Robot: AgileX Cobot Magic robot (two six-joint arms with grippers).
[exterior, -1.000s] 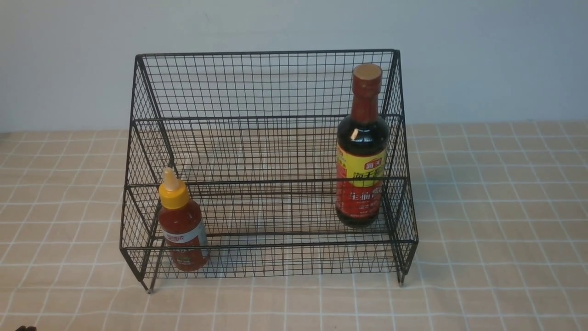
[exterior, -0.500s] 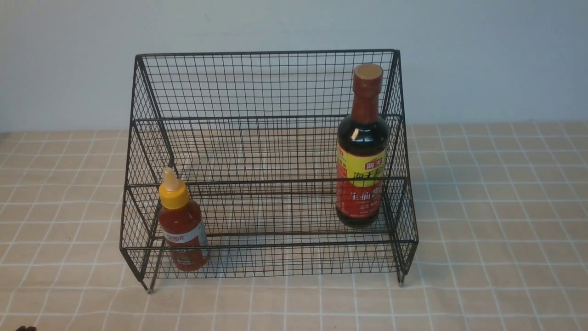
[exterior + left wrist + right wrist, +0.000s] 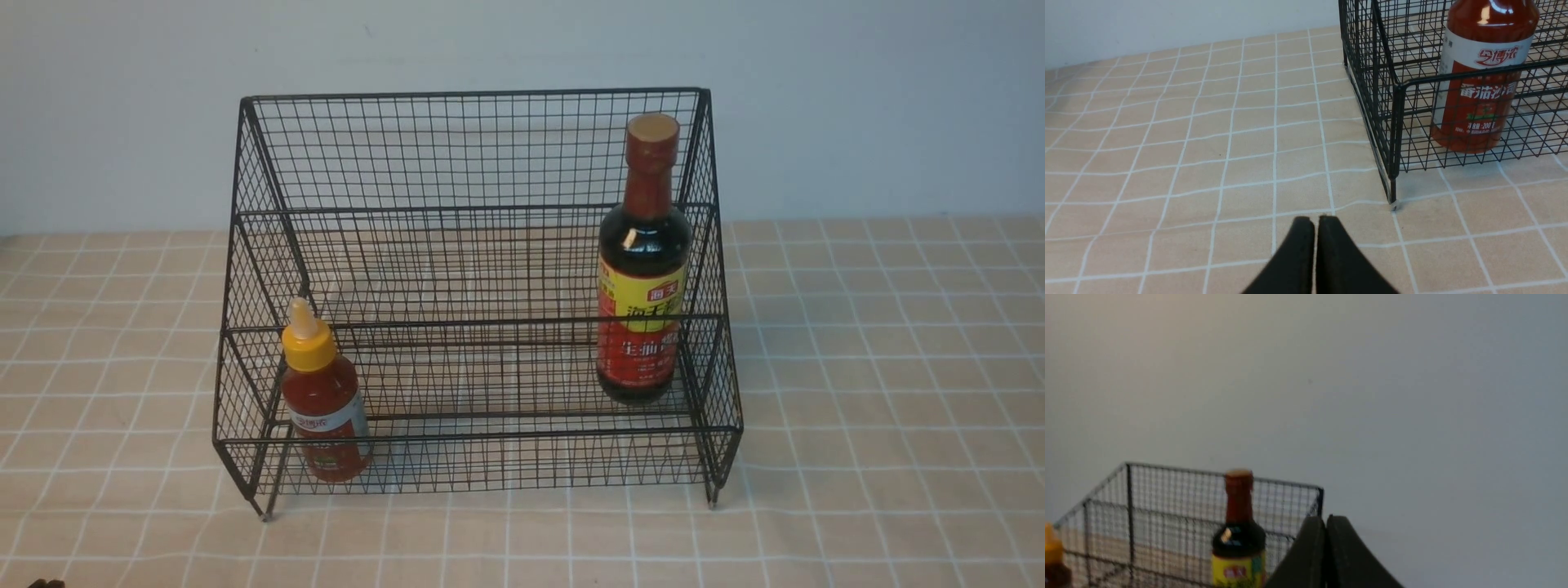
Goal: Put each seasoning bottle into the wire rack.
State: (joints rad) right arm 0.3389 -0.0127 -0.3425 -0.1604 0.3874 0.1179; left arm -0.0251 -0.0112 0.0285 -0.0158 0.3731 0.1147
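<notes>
Front view: black two-tier wire rack [image 3: 478,147] standing on the checked tablecloth [image 3: 882,408]. Red-sauce squeeze bottle [image 3: 323,404] upright at the lower tier's left end; soy-sauce bottle [image 3: 643,269] upright at the right end, apparently on the upper tier (step hard to read through the mesh). Neither gripper visible here. Both bottles already inside, so probably nothing left to place.

Left wrist view: left gripper [image 3: 1315,222] clenched, fingers pressed together, grasping nothing, low over the cloth. Squeeze bottle [image 3: 1480,77] ahead and off to one side, behind the rack's corner post [image 3: 1393,151], long axis vertical; clearly this arm's bottle, being nearer.

Right wrist view: right gripper [image 3: 1326,522] likewise pinched closed and empty, aimed mostly at the wall [image 3: 1372,375]. Soy-sauce bottle [image 3: 1238,535] ahead, upright within the rack [image 3: 1167,490], well apart from the fingertips.
</notes>
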